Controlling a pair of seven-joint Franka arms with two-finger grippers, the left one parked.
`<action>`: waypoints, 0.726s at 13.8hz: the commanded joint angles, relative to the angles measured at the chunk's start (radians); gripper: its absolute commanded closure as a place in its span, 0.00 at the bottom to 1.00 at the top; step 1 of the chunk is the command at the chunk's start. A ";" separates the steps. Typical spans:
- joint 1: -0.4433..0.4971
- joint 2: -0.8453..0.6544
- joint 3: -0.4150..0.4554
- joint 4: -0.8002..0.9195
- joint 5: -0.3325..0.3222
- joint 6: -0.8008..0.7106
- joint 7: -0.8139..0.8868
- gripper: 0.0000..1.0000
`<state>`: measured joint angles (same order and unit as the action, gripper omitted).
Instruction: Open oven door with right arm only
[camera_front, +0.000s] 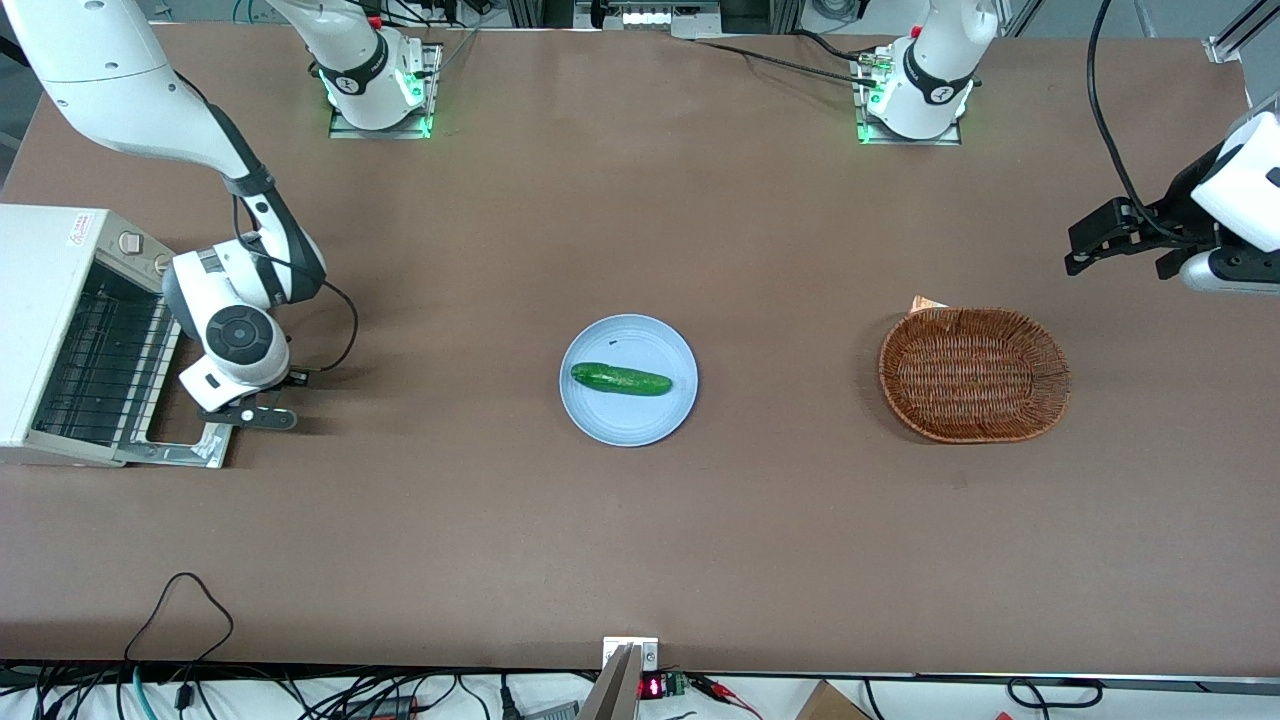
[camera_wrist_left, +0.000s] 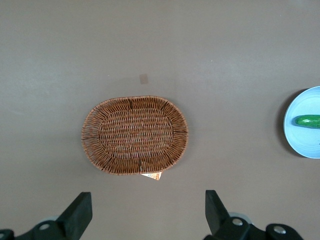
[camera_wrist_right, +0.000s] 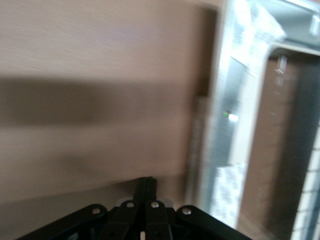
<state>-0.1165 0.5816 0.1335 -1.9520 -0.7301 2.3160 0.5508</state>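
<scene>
At the left edge of the front view the oven door (camera_front: 180, 440) lies flat open on the worktop (camera_front: 640, 540), so the hand (camera_front: 262, 416), fingers together and empty, hovers just beside it.

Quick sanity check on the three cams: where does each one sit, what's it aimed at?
Front view: high, looking down the table at both arms; the gripper hangs by the lowered oven door.
Left wrist view: looks down on the basket and plate; black fingers show.
Right wrist view: on the working wrist, aimed at the door, fingers shut.
Front and left wrist share basket, plate, cucumber.
</scene>
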 joint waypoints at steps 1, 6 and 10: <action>-0.009 -0.015 0.060 0.011 0.049 0.013 -0.032 1.00; 0.009 -0.144 0.064 0.015 0.266 0.014 -0.148 1.00; 0.024 -0.271 0.063 0.013 0.443 -0.075 -0.325 1.00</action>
<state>-0.0993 0.3822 0.1949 -1.9143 -0.3536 2.2921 0.2930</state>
